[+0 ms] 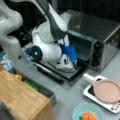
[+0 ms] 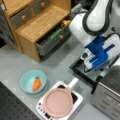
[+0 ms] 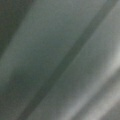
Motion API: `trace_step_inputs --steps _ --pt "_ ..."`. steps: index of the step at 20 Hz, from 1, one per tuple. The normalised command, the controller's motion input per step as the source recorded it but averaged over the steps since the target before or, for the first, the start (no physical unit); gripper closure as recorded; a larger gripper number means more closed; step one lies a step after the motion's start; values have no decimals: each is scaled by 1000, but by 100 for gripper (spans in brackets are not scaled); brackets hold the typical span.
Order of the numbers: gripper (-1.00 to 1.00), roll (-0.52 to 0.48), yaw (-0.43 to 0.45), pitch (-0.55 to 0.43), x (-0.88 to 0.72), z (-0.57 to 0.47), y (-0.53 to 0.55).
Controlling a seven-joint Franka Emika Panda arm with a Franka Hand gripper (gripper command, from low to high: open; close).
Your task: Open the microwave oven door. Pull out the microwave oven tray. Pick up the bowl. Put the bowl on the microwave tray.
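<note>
I am reaching down with my gripper over the microwave oven door, which is lying dropped open and flat in front of the microwave oven. In a front view my gripper is sitting near the door's hinged edge, and its blue-and-white body is hanging just above the dark panel. I cannot tell whether my fingers are spread or pressed together, nor whether they are pinching anything.

The oven is standing with its cavity exposed, its column of black knobs facing out on the side away from my arm. I cannot make out the microwave oven tray as a separate sheet; my wrist view is filling up with blurred grey and dark diagonal bands only.

The bowl is resting on the grey table, well apart from the oven and out beyond the open door, with the orange food inside it. In a front view the bowl is sitting just beside the white slab that is carrying the pink plate. The slab is lying between the bowl and the oven. A wooden cabinet with an open drawer is standing on the far side of the door from the oven.
</note>
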Motion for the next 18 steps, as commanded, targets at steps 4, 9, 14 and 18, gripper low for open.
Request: trace_step_inputs --steps 4,9,14,18 --pt "100 33 -204 -7 -70 -90 -17" --pt "100 31 -209 -5 -72 -91 -13" --pt "100 27 -213 -2 -77 -95 -13" --pt "100 29 -200 3 -99 -73 -24"
